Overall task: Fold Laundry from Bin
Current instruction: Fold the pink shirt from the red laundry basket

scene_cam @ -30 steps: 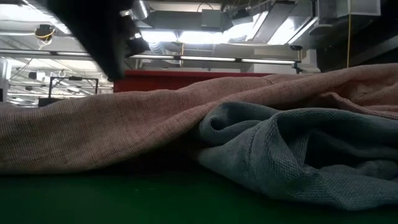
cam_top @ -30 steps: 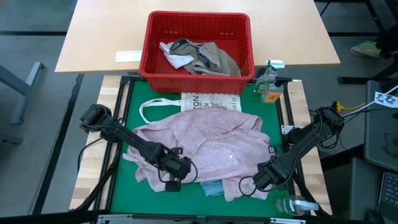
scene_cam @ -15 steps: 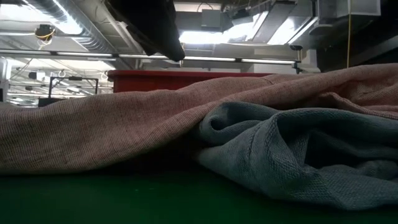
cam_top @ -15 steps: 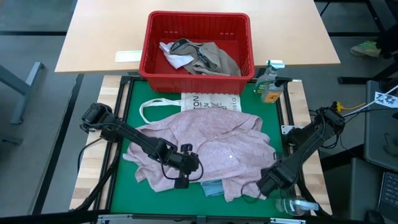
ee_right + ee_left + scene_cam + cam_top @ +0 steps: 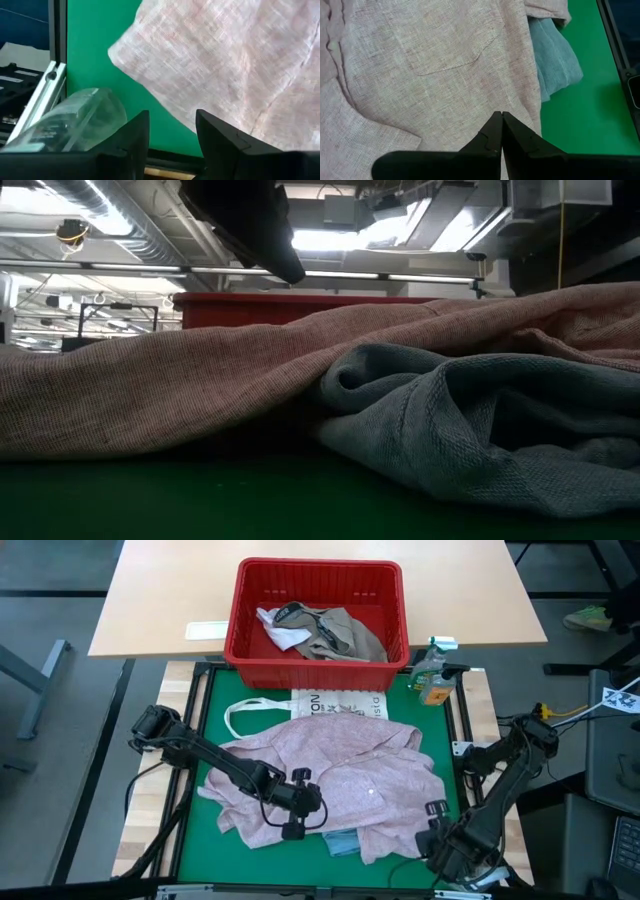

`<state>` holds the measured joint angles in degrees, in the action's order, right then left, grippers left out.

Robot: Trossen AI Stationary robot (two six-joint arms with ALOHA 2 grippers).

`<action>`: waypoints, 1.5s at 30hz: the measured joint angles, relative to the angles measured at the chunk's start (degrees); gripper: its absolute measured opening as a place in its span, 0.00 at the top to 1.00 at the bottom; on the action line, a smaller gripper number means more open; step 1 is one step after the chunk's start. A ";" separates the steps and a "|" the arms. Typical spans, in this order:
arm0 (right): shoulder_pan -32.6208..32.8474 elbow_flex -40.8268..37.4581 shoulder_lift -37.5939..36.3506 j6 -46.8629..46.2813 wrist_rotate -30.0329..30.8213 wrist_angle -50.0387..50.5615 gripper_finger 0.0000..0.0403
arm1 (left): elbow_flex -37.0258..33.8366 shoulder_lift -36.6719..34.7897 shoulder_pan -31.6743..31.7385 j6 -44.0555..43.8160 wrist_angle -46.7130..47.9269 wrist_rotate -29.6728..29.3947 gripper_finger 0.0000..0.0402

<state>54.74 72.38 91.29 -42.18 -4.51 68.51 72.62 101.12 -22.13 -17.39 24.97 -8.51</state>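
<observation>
Laundry is split between two places. A pale pink shirt (image 5: pixel 330 780) lies spread across the green mat (image 5: pixel 215 705), with a light blue piece (image 5: pixel 555 60) poking out from under its near edge; khaki-grey and white pieces (image 5: pixel 325 630) sit in the red bin (image 5: pixel 320 575) at the far end of the table. You have the left gripper (image 5: pixel 501 131) over the middle of the pink shirt, fingers pressed together on nothing. Your right gripper (image 5: pixel 172 132) hangs at the mat's near right corner, jaws spread and empty, beside what looks like a clear plastic bottle (image 5: pixel 75 117). A white tote bag (image 5: pixel 335 702) lies between shirt and bin.
</observation>
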 joint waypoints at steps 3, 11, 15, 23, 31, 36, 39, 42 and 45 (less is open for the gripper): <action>0.00 0.01 0.00 0.25 -0.76 -2.26 0.60 | 0.00 0.00 0.00 0.01 0.00 0.02 1.00; 0.05 0.00 0.00 0.63 -0.55 -9.56 0.60 | 0.00 0.00 0.00 0.01 -0.02 -1.26 1.00; 0.10 0.00 0.00 1.89 -0.55 -9.33 0.60 | 0.00 0.00 0.00 0.01 -0.02 -1.38 1.00; 0.09 0.00 0.03 6.96 1.85 -9.29 0.60 | 0.00 0.00 0.00 0.02 -0.03 -1.51 1.00; 0.04 0.00 0.09 12.90 6.20 -9.22 0.60 | 0.00 0.00 0.00 0.02 -0.04 -1.55 1.00; 0.04 0.00 0.09 15.29 7.56 -9.20 0.60 | 0.00 0.00 0.00 0.02 -0.03 -1.55 1.00; 0.04 0.00 0.09 15.50 7.47 -9.18 0.60 | 0.00 0.00 0.00 0.02 -0.02 -1.55 1.00; 0.06 0.00 0.09 15.51 5.44 -9.16 0.60 | 0.00 0.00 0.00 0.02 -0.02 -1.56 1.00; 0.88 -0.02 0.09 15.54 5.50 -9.14 0.60 | 0.00 0.00 0.00 0.02 -0.02 -1.70 1.00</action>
<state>55.62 72.36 91.37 -26.64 0.99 59.37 72.62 101.12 -22.13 -17.37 24.95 -10.21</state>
